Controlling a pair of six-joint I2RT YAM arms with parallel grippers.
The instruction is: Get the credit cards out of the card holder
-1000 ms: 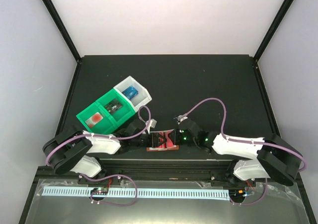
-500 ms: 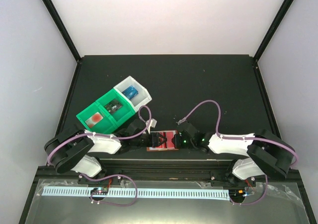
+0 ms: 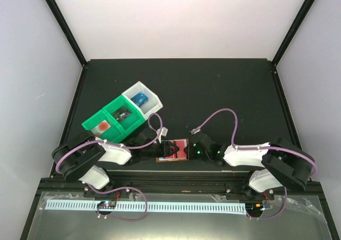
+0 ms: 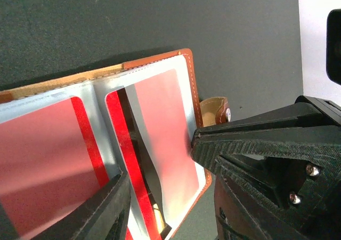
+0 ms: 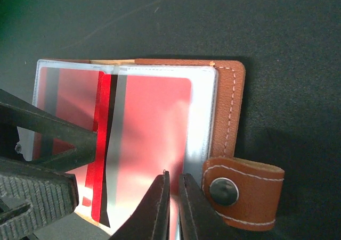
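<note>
Card holder (image 5: 228,99) lies open and flat on the dark table (image 5: 277,32), brown leather edge on the right. The strap with its snap (image 5: 242,189) sits at the lower right. A red card (image 5: 154,123) fills the right clear pocket. By the fold there's a brighter red card with a dark stripe (image 5: 106,144), slightly skewed. My gripper (image 5: 172,177) is bottom centre, tips nearly together with just a thin slit, over the right pocket's lower edge; can't tell if anything's pinched. The left gripper (image 5: 85,160) comes in from the left, fingers apart, over the left pocket.
</note>
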